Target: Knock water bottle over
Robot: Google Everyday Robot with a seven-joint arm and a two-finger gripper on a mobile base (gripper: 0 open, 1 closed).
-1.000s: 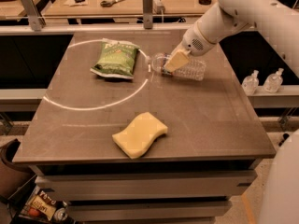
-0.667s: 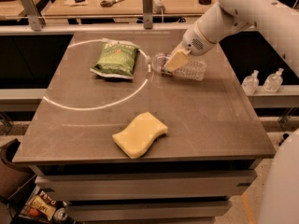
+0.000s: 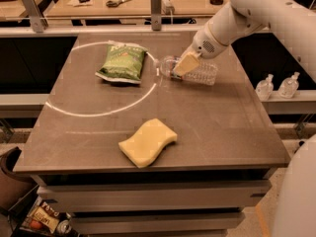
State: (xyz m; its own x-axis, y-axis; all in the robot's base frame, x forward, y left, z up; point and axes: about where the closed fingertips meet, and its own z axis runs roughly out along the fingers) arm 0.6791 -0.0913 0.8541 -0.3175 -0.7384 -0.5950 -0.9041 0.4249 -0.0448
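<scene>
Sideways, the water bottle (image 3: 203, 73) lies under the tool (image 3: 186, 64) (grip unclear), beside green bag (image 3: 122, 62).

My claw (image 3: 185, 64) sits over the far right part of the table (image 3: 222, 132), right against the water bottle (image 3: 202, 74), which lies on its side and blocks the way beneath me and to my right. Close on its left, the green snack bag (image 3: 122, 63) fills the far middle, with only a narrow gap between bag and bottle. The yellow sponge (image 3: 147, 142) takes the near middle, well apart from both. I could pass along the left side, across the near right corner, or between sponge and bag. Two pump bottles (image 3: 265, 87) stand beyond the right edge, and upright metal posts (image 3: 156, 6) line the back.
</scene>
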